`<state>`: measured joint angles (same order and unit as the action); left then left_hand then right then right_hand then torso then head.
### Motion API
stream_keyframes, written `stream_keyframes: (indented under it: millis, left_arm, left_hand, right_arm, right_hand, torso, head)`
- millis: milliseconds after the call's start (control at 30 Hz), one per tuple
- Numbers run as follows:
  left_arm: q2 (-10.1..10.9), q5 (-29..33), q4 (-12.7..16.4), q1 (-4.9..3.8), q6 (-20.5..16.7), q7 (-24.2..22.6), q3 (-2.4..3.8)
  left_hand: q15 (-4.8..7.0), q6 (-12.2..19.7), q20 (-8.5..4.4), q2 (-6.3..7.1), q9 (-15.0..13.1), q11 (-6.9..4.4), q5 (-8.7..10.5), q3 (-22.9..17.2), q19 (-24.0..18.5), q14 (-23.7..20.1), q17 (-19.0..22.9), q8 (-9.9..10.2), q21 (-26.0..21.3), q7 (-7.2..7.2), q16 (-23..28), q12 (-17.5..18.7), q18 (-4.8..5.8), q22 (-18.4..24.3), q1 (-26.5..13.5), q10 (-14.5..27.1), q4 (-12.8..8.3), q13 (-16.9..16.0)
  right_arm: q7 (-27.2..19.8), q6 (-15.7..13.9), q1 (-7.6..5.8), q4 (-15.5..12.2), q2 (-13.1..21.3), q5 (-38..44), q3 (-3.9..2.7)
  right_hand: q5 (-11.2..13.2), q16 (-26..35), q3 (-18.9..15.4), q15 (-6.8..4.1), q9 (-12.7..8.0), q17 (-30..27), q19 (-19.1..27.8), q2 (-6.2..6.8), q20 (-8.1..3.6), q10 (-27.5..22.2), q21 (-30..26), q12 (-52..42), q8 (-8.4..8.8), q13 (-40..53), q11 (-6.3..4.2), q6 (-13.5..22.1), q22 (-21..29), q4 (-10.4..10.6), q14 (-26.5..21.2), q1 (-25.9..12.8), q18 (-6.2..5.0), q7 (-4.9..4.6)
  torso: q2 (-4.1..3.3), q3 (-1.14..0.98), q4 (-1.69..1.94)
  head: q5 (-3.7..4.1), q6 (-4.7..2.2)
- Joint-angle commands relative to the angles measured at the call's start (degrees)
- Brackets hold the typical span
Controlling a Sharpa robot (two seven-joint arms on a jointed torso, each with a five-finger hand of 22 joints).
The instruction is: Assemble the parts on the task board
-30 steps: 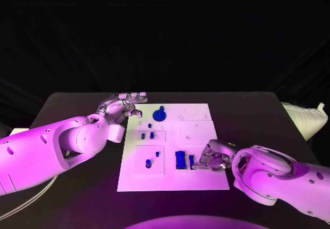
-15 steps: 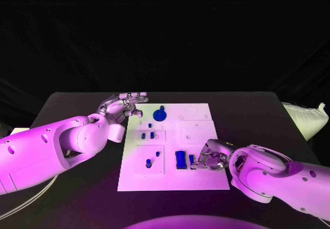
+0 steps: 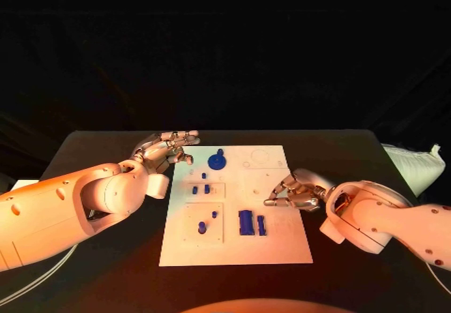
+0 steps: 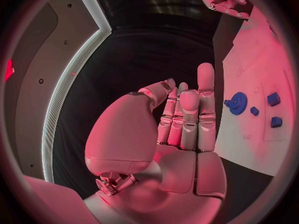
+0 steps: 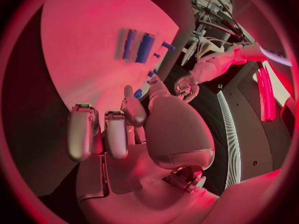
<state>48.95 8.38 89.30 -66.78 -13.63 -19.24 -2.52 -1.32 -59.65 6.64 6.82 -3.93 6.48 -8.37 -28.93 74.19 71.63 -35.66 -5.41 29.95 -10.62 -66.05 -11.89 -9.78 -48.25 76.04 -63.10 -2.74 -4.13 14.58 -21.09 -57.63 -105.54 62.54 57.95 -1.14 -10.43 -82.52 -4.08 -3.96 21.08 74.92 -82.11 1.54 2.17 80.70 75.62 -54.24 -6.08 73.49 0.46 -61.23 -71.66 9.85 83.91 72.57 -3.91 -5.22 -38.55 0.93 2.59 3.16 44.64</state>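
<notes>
While the white task board point(image 3: 282, 251) lies flat in the middle of the black worktop point(image 3: 94, 147), both hands hang close to its edges and neither holds a part. At the board's far left corner the left hand point(image 3: 167, 149) hovers over the worktop, fingers point(image 4: 206, 92) held fairly straight and close together, a little apart at the tips, with nothing between them. Just beside it on the board sits the round blue gear point(image 3: 217, 160), not touched by that hand.

At the board's right edge, about halfway along, the right hand point(image 3: 293, 192) is over the board with its fingers point(image 5: 81, 134) curled loosely inward; I see no piece in them, and the wrist view shows bare board beyond the fingertips.

Down the board from the gear stands one small blue peg point(image 3: 204, 175), then a pair of short blue blocks point(image 3: 200, 190) side by side in a raised square. Nearer the robot, another raised square holds a small blue stub point(image 3: 214, 213) and an oval blue piece point(image 3: 202, 227). To their right a long blue bar point(image 3: 246, 222) lies with a thinner blue strip point(image 3: 262, 225) just beside it, both apart from the right hand.

A white bag point(image 3: 418, 163) rests off the right end of the worktop.
</notes>
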Motion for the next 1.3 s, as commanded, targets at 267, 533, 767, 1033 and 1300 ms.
stream_keyframes:
  millis: [267,533,767,1033,1300]
  left_arm:
    - [-2.0,2.5,-5.1,0.79,0.7,-4.2,0.05]
    - [-5.4,3.8,-11.7,0.98,-1.5,-6.2,0.08]
    - [-8.0,4.1,-16.0,1.07,-2.2,-7.2,0.11]
    - [-7.8,2.6,-15.2,1.4,-3.3,-5.5,0.22]
    - [-6.6,-1.2,-9.7,3.21,-12.8,-7.2,1.02]
  left_hand:
    - [-1.76,0.9,1.41,-0.17,0.1,0.59,-0.04,3.8,-14.8,-16.4,16.0,-0.6,-11.4,0.25,21.7,-0.6,0.0,6.4,-0.9,2.0,0.5,0.5]
    - [-6.51,1.1,6.63,-0.49,0.2,2.4,0.13,4.1,-28.2,-19.4,27.4,0.9,-25.1,-0.45,44.8,4.1,0.17,18.1,-0.6,2.9,0.6,0.6]
    - [-6.77,0.6,8.17,-1.01,0.2,2.71,-0.02,5.3,-27.2,-17.0,30.2,1.4,-26.1,-0.58,50.8,6.1,-0.78,22.2,-0.2,2.5,0.4,0.6]
    - [-3.47,24.4,2.13,-6.82,3.9,-0.98,3.33,14.9,-45.9,-38.7,35.7,5.4,-29.9,3.78,57.5,11.9,2.96,33.1,-30.7,26.9,2.7,4.1]
    - [1.32,34.4,-0.38,-6.82,3.9,-6.48,8.37,18.9,-53.9,-48.1,35.7,5.4,-29.9,5.77,59.9,11.9,4.8,37.4,-43.6,37.2,2.7,4.1]
  right_arm:
    - [-28.3,-2.0,-2.96,14.4,-7.1,-41.8,-0.05]
    - [-34.4,2.0,-3.32,25.8,-14.7,-49.1,-0.9]
    - [-36.7,3.7,-3.37,32.3,-18.7,-50.6,-1.42]
    - [-34.2,-0.6,-3.32,31.5,-19.0,-48.8,-1.26]
    - [-38.4,-10.0,-2.99,24.8,-18.5,-52.6,-0.25]
  right_hand:
    - [1.0,48.5,2.1,3.89,-4.2,-38.6,19.5,-2.97,3.36,-16.5,-40.9,41.4,2.23,-29.4,3.48,6.2,38.7,-4.3,-14.5,11.3,-6.48,-3.05]
    - [1.4,72.2,3.7,8.63,-9.0,-56.1,24.1,-2.82,8.28,-16.6,-59.3,50.6,2.41,-55.5,6.37,5.6,52.1,-3.3,-20.2,14.0,-6.55,-3.98]
    - [1.3,76.4,4.1,8.27,-12.2,-62.4,19.0,-2.89,7.97,-15.3,-63.3,50.5,2.47,-65.4,6.53,4.7,56.4,-4.3,-14.8,14.1,-6.57,-4.4]
    - [4.9,82.5,4.1,3.96,-16.2,-68.2,43.4,-1.54,3.61,-41.3,-68.5,54.2,6.08,-73.5,3.63,27.2,63.1,-9.8,-41.4,-20.9,-2.62,-0.6]
    - [10.4,82.5,4.1,3.96,-21.1,-70.1,54.5,-1.54,1.97,-52.5,-70.5,54.2,6.08,-73.5,-0.46,36.9,65.5,-9.8,-53.5,-35.6,-1.22,1.07]
  torso:
    - [3.31,0.69,-1.02]
    - [5.22,0.64,-1.35]
    - [6.17,0.52,-1.28]
    - [6.11,0.25,-1.57]
    - [7.27,-0.84,-2.51]
  head:
    - [0.2,-2.26]
    - [0.79,-5.34]
    - [0.61,-6.4]
    - [-0.16,-7.04]
    - [-2.94,-10.02]
